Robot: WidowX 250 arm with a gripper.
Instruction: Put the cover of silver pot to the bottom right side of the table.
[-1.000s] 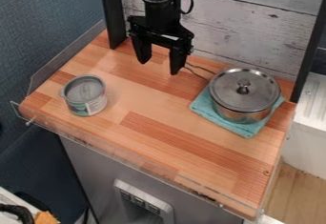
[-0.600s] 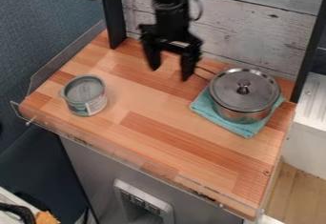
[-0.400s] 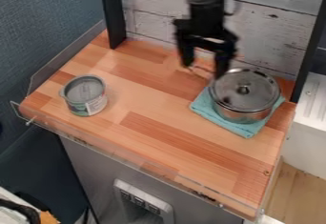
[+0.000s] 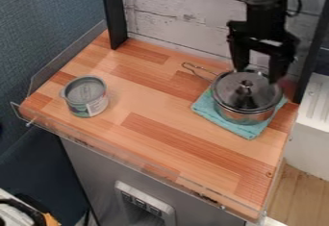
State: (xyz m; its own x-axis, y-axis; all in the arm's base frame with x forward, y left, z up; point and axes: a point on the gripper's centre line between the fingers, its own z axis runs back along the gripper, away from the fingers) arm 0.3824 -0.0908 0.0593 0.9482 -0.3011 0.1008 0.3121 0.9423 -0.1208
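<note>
The black gripper (image 4: pixel 257 76) hangs over the back part of the silver pot's lid, its two fingers spread wide with nothing held between them. Below it, the round metal cover (image 4: pixel 230 93) lies flat on the silver pot (image 4: pixel 242 117), with its small knob (image 4: pixel 245 84) in the middle, slightly nearer the camera than the fingertips. The pot stands on a folded teal cloth (image 4: pixel 203 106) at the right of the wooden table (image 4: pixel 173 124). Its wire handle points to the back left.
An open tin can (image 4: pixel 86 96) stands at the table's left. A clear low rail (image 4: pixel 138 160) runs along the front edge. Black posts rise at the back left (image 4: pixel 114 16) and at the right, with a whitewashed plank wall (image 4: pixel 180 18) behind.
From the back middle of the table, the open gripper has moved right until it is over the pot. The pot, its cover and the can have stayed in place.
</note>
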